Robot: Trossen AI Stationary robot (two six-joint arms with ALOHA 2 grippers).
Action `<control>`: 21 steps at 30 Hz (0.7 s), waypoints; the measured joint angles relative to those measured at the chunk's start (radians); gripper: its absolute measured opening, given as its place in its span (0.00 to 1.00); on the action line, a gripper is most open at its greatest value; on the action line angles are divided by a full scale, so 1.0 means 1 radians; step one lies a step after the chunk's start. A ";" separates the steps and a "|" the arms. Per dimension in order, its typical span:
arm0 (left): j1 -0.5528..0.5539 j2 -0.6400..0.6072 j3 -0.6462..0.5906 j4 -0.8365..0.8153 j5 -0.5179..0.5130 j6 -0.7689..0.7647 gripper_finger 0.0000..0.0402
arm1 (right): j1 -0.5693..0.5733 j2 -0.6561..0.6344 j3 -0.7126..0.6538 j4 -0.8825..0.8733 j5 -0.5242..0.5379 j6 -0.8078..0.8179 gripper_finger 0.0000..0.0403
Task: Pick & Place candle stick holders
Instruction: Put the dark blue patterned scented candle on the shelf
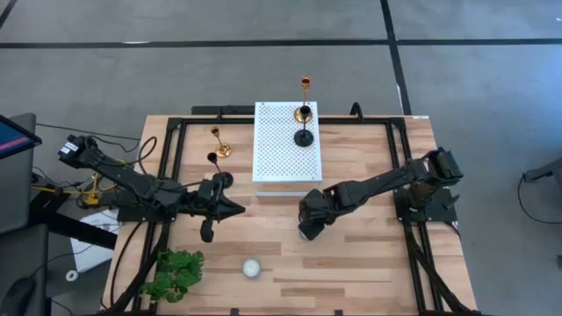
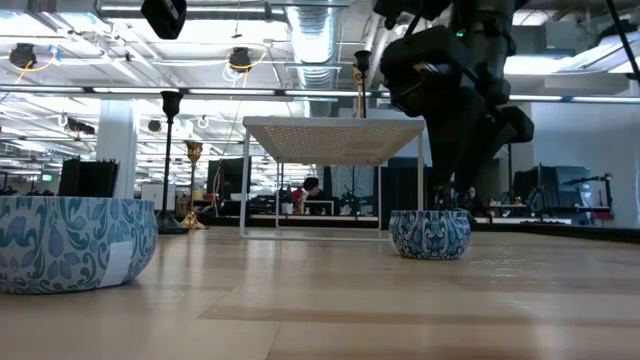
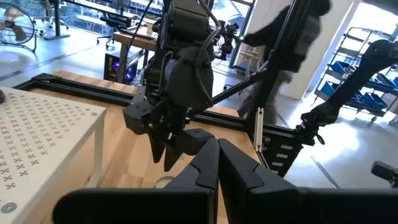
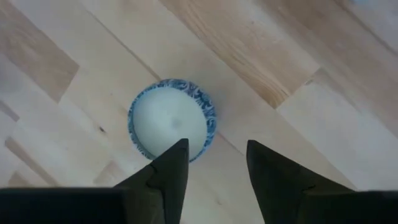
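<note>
A gold holder point(image 1: 305, 85) and a black holder point(image 1: 304, 132) stand on their round bases on the white perforated platform point(image 1: 281, 154). A second gold holder point(image 1: 219, 145) and a second black holder point(image 1: 217, 168) stand on the table left of the platform. My left gripper point(image 1: 239, 209) is shut and empty, lying level near the platform's near left corner and pointing toward the table's right. My right gripper point(image 4: 214, 155) is open and points down just above a small blue-patterned bowl with a white filling point(image 4: 171, 118), in front of the platform.
A second small white-filled bowl point(image 1: 252, 268) sits near the front edge, and a green leafy plant point(image 1: 176, 274) lies at the front left. A black metal frame point(image 1: 167, 149) runs along the table's sides. Bare wood lies between the platform and the front edge.
</note>
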 joint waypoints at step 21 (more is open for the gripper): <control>0.000 0.001 0.000 0.000 0.000 0.000 0.01 | -0.004 0.085 -0.001 0.058 -0.042 -0.040 0.27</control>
